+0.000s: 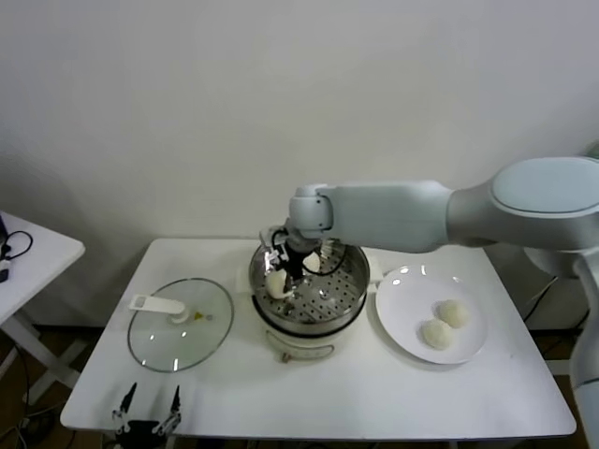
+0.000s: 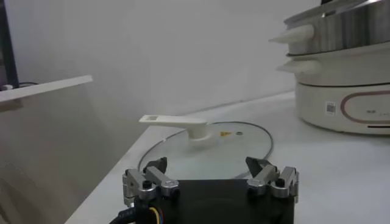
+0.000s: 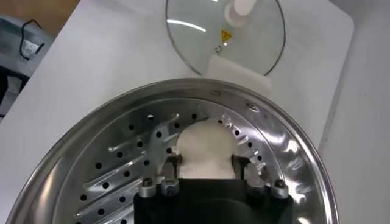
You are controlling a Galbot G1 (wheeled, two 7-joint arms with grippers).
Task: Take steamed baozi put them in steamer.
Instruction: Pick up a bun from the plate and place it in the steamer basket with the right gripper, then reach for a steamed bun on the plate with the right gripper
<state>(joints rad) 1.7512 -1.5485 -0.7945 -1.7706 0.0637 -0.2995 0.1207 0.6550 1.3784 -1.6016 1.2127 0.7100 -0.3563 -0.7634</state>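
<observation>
The steamer point(image 1: 354, 285) stands mid-table, its perforated tray point(image 3: 122, 176) bare on the side toward the plate. My right gripper point(image 1: 281, 269) reaches down into it at the side nearest the lid. One baozi point(image 3: 204, 143) lies on the tray between that gripper's point(image 3: 207, 161) fingers, which stand open close beside it. Another pale baozi point(image 1: 314, 261) shows partly behind the wrist. Two more baozi point(image 1: 454, 313) point(image 1: 436, 334) rest on the white plate point(image 1: 402, 299) to the right. My left gripper point(image 1: 147, 412) is parked open at the table's front left corner.
The glass lid point(image 1: 180, 325) with its white handle lies flat left of the steamer, just ahead of the left gripper point(image 2: 210, 167) and its lid view point(image 2: 207, 143). A small white side table point(image 1: 28, 253) stands off to the left.
</observation>
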